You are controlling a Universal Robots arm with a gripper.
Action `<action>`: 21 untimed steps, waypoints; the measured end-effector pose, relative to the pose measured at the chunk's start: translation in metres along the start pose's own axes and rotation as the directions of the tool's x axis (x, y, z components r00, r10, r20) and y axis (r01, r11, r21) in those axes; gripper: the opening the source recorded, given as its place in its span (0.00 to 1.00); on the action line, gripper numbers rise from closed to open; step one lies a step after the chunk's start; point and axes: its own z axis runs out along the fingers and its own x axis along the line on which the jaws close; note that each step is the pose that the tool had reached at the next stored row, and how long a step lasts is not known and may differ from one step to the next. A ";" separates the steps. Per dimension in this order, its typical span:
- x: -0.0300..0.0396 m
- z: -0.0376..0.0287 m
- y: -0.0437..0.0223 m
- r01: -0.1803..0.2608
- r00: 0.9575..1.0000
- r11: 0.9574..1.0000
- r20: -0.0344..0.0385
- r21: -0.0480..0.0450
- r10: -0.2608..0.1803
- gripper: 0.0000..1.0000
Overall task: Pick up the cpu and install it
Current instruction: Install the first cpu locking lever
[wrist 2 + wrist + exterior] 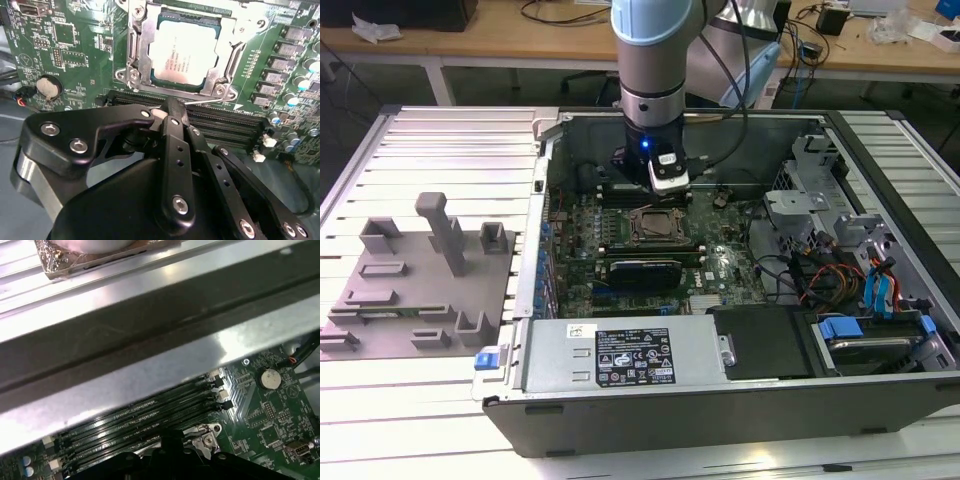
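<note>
The cpu point(184, 54) sits flat in the socket point(134, 55) on the motherboard point(75, 45), a thin, light, stiff chip, probably fragile underneath, best taken by its bare edges. The gripper point(172, 107) hangs just beside it, fingers point(175, 130) closed together, holding nothing.

A slatted metal work surface point(440, 130) is seen in the exterior view. Behind it, wooden benches point(520, 40) strewn with cables point(555, 12) are observed. Even lighting is noted.
</note>
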 end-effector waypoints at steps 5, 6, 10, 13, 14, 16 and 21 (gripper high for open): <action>0.0019 0.0013 0.0046 -0.010 1.000 1.000 0.002 0.001 0.010 0.11; 0.0020 0.0018 0.0045 -0.012 1.000 1.000 0.002 0.001 0.012 0.11; 0.0024 0.0091 0.0033 -0.021 1.000 1.000 0.004 0.004 0.021 0.11; -0.0009 0.0115 0.0044 -0.028 1.000 1.000 0.010 0.013 0.028 0.11; -0.0021 0.0119 0.0048 -0.030 1.000 0.999 0.011 0.016 0.029 0.11; -0.0034 0.0129 0.0052 -0.033 0.999 0.999 0.014 0.021 0.032 0.11; -0.0042 0.0153 0.0048 -0.035 0.999 0.999 0.019 0.033 0.035 0.11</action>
